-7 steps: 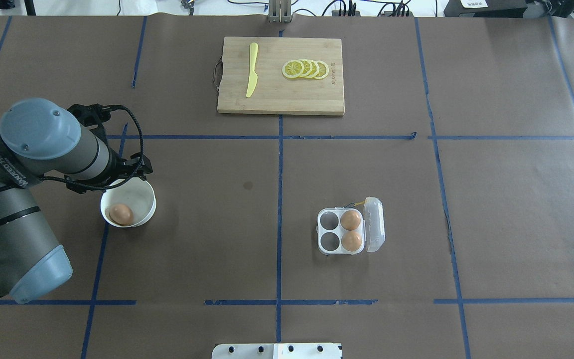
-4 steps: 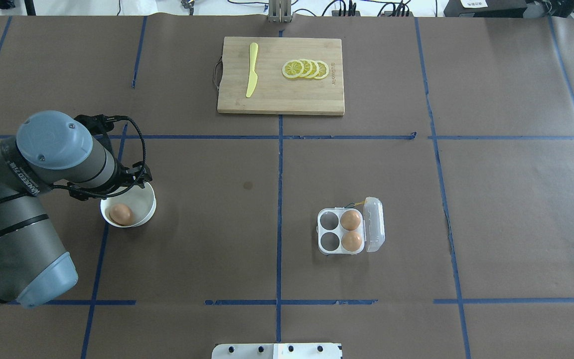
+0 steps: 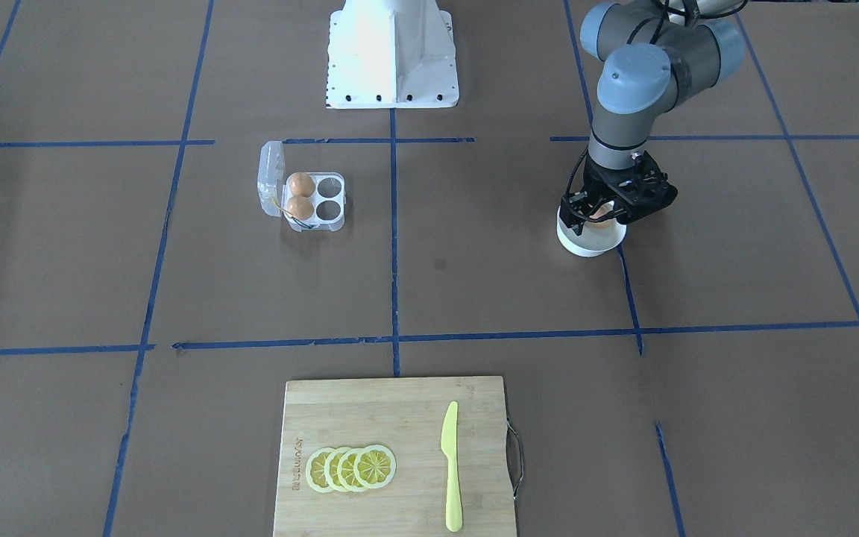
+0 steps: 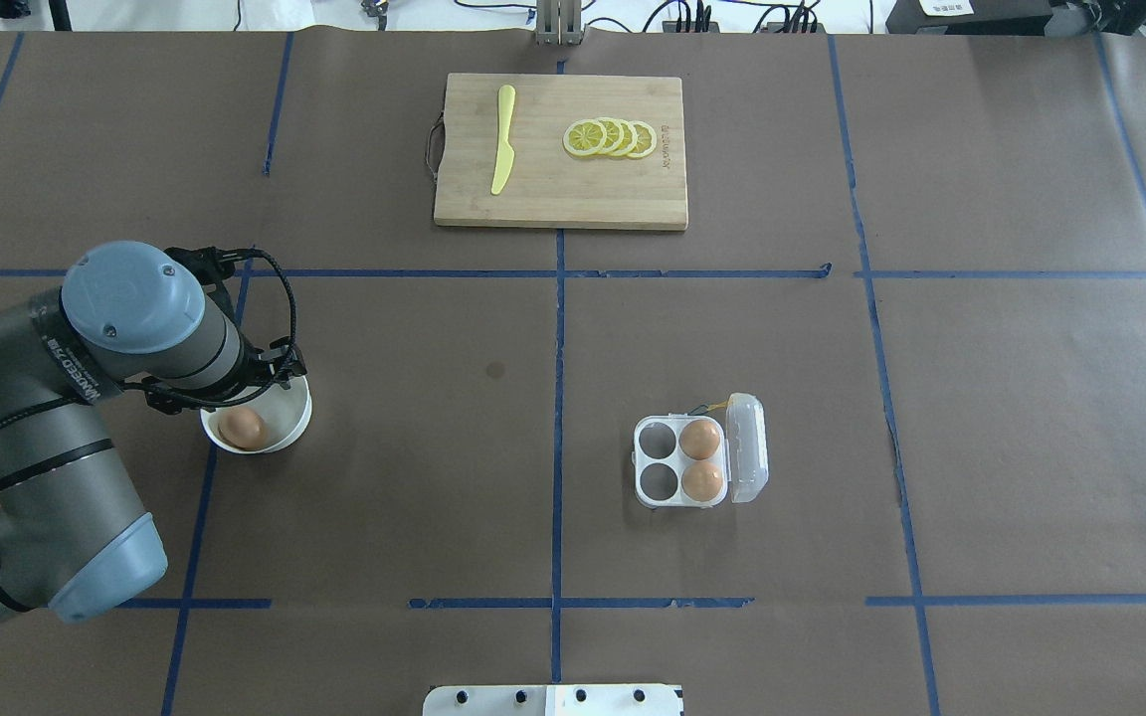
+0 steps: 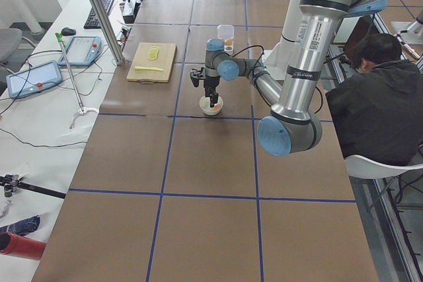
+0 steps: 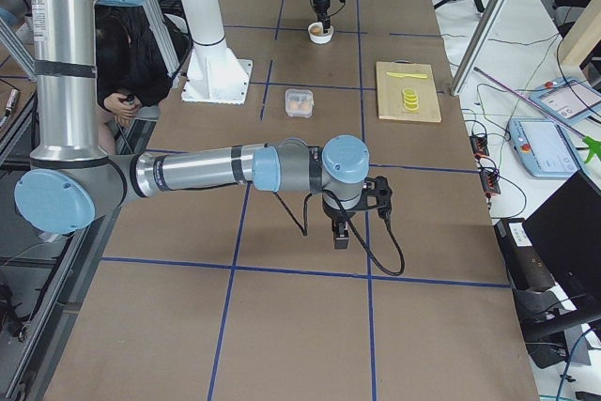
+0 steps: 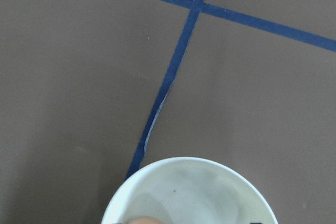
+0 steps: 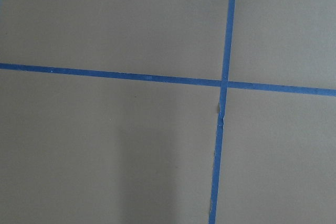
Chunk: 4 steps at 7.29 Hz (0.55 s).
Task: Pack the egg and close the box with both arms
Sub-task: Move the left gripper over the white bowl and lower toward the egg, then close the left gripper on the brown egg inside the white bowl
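Observation:
One egg (image 4: 242,427) lies in the white bowl (image 4: 286,426) at the table's left. My left gripper (image 3: 599,218) hangs open just over the bowl, its fingers either side of the egg and apart from it. The left wrist view shows the bowl's rim (image 7: 157,174) and the top of the egg (image 7: 144,220). The clear box (image 4: 655,460) stands open, its lid (image 4: 747,447) folded out to the right. Two eggs (image 4: 700,439) (image 4: 702,481) fill its right cups; the left cups are empty. My right gripper (image 6: 340,235) points down over bare table, far from the box; I cannot tell its state.
A wooden cutting board (image 4: 633,194) at the far middle holds a yellow knife (image 4: 503,139) and lemon slices (image 4: 610,137). The white base block (image 3: 392,52) stands at the robot's edge. An operator (image 5: 377,97) sits beside the table.
My left arm has swung further over the bowl and the gripper has come lower toward the egg. The egg, bowl and box have not moved.

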### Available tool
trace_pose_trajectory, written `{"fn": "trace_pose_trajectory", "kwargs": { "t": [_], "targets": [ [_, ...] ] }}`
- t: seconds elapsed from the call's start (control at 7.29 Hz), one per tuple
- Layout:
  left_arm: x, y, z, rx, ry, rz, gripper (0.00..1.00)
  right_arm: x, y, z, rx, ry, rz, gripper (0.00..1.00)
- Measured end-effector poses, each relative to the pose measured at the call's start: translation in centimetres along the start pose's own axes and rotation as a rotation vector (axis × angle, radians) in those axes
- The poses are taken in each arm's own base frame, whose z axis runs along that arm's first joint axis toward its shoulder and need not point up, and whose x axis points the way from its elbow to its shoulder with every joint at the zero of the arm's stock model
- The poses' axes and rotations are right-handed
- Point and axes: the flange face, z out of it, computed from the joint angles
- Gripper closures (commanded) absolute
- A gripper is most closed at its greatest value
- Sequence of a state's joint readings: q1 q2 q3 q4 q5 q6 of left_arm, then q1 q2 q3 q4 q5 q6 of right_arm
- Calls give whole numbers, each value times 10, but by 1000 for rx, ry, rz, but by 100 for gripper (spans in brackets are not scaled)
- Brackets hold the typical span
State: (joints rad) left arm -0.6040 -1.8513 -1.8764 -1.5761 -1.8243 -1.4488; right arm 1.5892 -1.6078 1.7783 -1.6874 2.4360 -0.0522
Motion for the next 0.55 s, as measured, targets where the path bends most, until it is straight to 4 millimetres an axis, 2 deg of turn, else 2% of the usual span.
{"fn": "trace_pose_trajectory", "kwargs": {
  "t": [0.55],
  "targets": [
    [1,6,10,-10,-16,4,19,0,1,0,0,-1,0,0]
  ]
}}
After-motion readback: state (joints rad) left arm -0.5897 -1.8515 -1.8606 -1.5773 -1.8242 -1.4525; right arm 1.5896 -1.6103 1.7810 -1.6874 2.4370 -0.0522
